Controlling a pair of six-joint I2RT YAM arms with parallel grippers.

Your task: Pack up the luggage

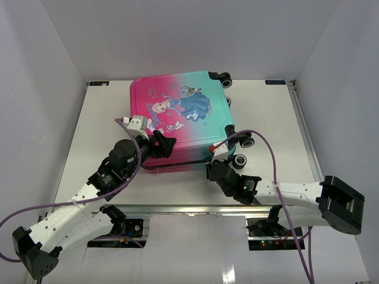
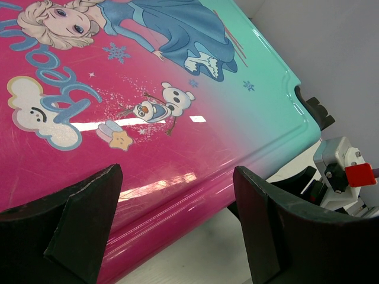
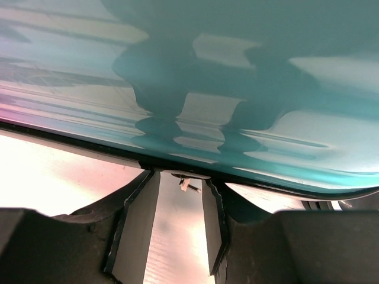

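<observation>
Nearest, the left pincer [image 2: 177, 177] is held wide open, nothing gripped, at the pink near edge of the suitcase [image 1: 177, 112]. The right pincer [image 3: 180, 177] is half closed at the teal near corner – a narrow gap is left, with a small metal tab [image 3: 188, 183] seen in it. The suitcase is laid flat and closed on the worktop [image 1: 266, 118] – wheels [image 1: 239, 161] to the right.

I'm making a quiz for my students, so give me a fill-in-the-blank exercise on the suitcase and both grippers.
1. The luggage lies flat on the table, not open but ____.
2. The left gripper, jaws wide apart, is at the luggage's ____ end.
3. The right gripper is at its ____ end.
4. Its wheels are ____.
Missing words: closed; pink; teal; black.
</observation>
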